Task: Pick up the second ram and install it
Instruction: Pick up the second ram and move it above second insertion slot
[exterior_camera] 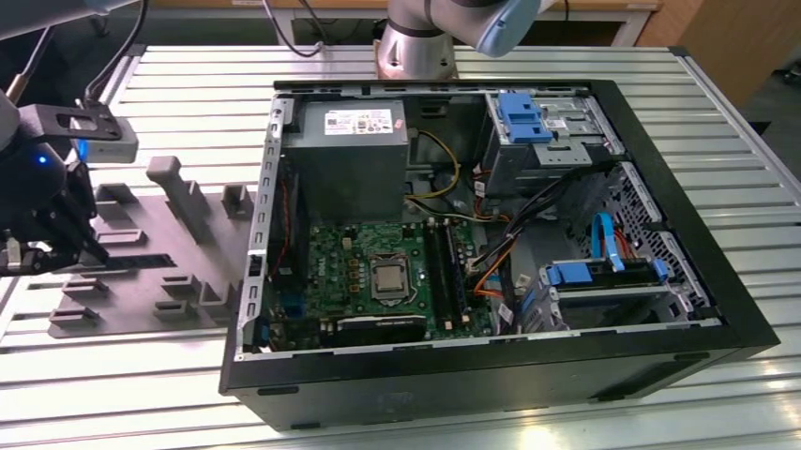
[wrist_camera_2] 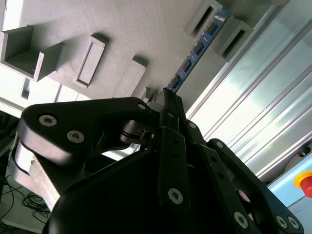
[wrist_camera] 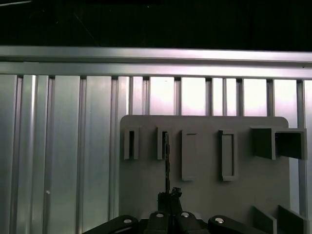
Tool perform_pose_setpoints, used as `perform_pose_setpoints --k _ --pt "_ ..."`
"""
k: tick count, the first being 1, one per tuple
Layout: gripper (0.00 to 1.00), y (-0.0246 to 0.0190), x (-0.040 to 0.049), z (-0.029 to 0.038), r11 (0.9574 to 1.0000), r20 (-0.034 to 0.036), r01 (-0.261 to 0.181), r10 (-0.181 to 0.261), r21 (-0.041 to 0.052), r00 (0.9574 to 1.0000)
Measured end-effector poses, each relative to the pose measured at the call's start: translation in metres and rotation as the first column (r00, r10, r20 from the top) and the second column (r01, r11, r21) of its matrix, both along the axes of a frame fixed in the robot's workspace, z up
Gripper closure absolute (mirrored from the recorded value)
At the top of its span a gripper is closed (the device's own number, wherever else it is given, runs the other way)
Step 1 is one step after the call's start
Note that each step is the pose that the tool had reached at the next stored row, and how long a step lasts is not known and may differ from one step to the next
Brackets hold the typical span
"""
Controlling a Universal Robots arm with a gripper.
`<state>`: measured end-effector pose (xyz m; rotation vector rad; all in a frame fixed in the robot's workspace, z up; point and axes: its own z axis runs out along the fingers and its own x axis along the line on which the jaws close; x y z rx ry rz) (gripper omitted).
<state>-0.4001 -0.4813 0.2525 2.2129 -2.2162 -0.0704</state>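
Over the grey moulded tray, at the exterior view's left and well apart from the open computer case, the gripper hangs low with its tips down among the tray's upright blocks.

In the second wrist view the gripper has its fingers drawn together on the middle of the second ram. This is a thin blue board with a row of dark chips, standing on its edge. Its far end shows between two grey blocks of the tray, but the stick looks to be lifted clear of its holder rather than still seated.

The first wrist view sees the same stick edge-on, as a thin dark line. It runs straight out from the gripper across the tray to a narrow slotted block.

The relation that matters is this one: the long axis of the stick points directly away from the fingertips on both sides, and the hold is near the middle, not on one end. Judged from that, the far end is unlikely to sag or swing now that it is free of the blocks.

The memory slots on the motherboard lie to the exterior view's right of the gripper, inside the case. One slot appears already filled, though that is hard to tell.
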Motion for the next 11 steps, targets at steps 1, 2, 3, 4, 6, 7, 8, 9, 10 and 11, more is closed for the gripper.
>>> perform_pose_setpoints --k 1,2,3,4,6,7,8,9,10,11 --pt "0.89 0.0 0.0 0.0007 1.0 0.0001 0.0 0.0 0.0 1.0" --pt "0.89 0.0 0.0 0.0014 1.0 0.0002 0.0 0.0 0.0 1.0" --pt "0.89 0.0 0.0 0.0022 1.0 0.0004 0.0 0.0 0.0001 1.0" --pt "0.89 0.0 0.0 0.003 1.0 0.0005 0.0 0.0 0.0 1.0" --pt "0.89 0.0 0.0 0.0045 1.0 0.0007 0.0 0.0 0.0 1.0" --pt "0.89 0.0 0.0 0.0053 1.0 0.0008 0.0 0.0 0.0 1.0" --pt "0.89 0.0 0.0 0.006 1.0 0.001 0.0 0.0 0.0 1.0" --pt "0.89 0.0 0.0 0.0067 1.0 0.0012 0.0 0.0 0.0 1.0" --pt "0.89 0.0 0.0 0.0074 1.0 0.0014 0.0 0.0 0.0 1.0" --pt "0.89 0.0 0.0 0.0083 1.0 0.0016 0.0 0.0 0.0 1.0"
